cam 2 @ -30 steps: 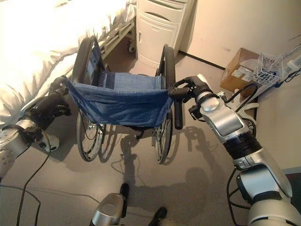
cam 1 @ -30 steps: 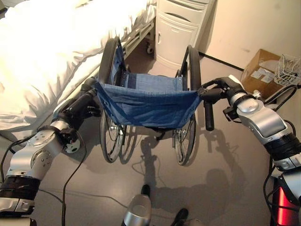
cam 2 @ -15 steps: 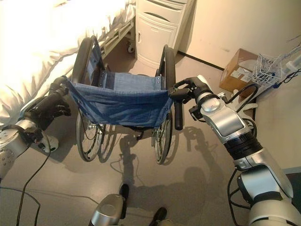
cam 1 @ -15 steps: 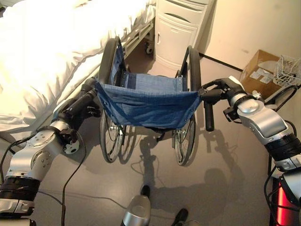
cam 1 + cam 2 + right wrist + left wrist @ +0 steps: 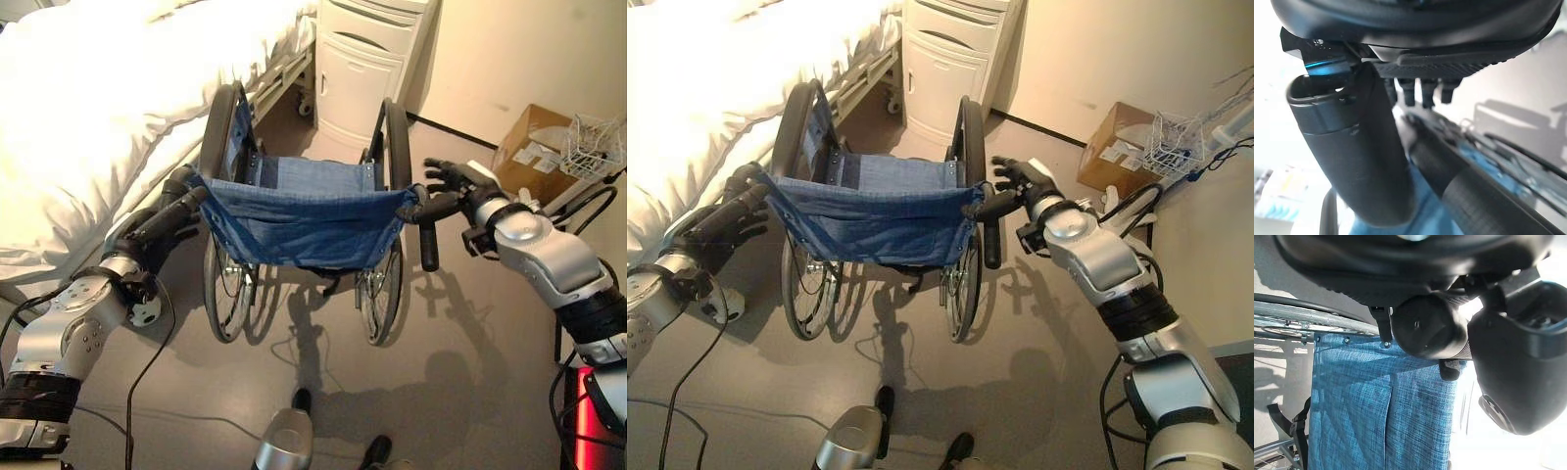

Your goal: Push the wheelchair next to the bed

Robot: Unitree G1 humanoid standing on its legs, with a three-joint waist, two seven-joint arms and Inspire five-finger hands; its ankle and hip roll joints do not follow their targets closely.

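The wheelchair (image 5: 304, 211), with a blue cloth back and black wheels, stands with its back to me, its left wheel close along the bed (image 5: 88, 127) with the white duvet. My left hand (image 5: 147, 230) is opening at the left push handle (image 5: 1430, 325), whose round end shows between palm and thumb. Over the right push handle (image 5: 428, 240) my right hand (image 5: 458, 181) is open, fingers straight and spread. In the right wrist view the textured grip (image 5: 1484, 200) lies just past the thumb, not clasped.
A white bedside cabinet (image 5: 362, 69) stands straight ahead of the wheelchair against the wall. At the right, a cardboard box (image 5: 534, 152) and a white wire basket (image 5: 593, 147) sit by the wall. Bare grey floor (image 5: 460, 343) lies behind and right of the chair.
My right hand has let go of the right push handle and its fingers now stand straight. The left hand is opening too. The whole picture has shifted slightly.
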